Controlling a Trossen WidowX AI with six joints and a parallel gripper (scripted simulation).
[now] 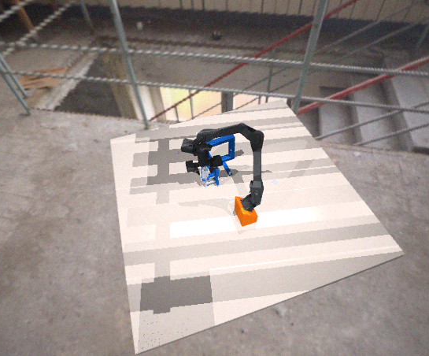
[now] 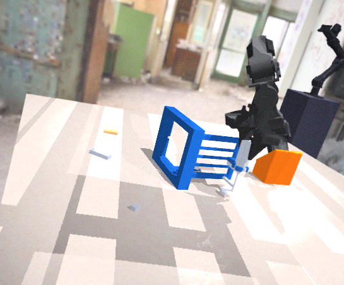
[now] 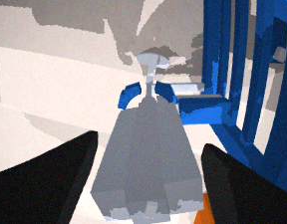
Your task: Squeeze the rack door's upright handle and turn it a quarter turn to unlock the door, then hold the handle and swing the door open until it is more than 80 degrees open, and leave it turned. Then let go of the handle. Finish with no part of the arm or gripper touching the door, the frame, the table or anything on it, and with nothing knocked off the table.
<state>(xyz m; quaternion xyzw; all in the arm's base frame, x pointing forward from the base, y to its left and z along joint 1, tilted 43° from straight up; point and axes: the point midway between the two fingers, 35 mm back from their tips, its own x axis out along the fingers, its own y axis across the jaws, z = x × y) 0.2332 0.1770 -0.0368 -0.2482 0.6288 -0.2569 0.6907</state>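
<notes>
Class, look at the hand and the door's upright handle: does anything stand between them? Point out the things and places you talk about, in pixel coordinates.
Nothing visible does. In the wrist view the grey handle (image 2: 243,153) (image 3: 145,158) rises between the open fingers of the hand (image 1: 204,168) (image 3: 150,144), with a visible gap on either side; the blue door bars (image 2: 218,148) (image 3: 237,64) lie off to the right.
</notes>
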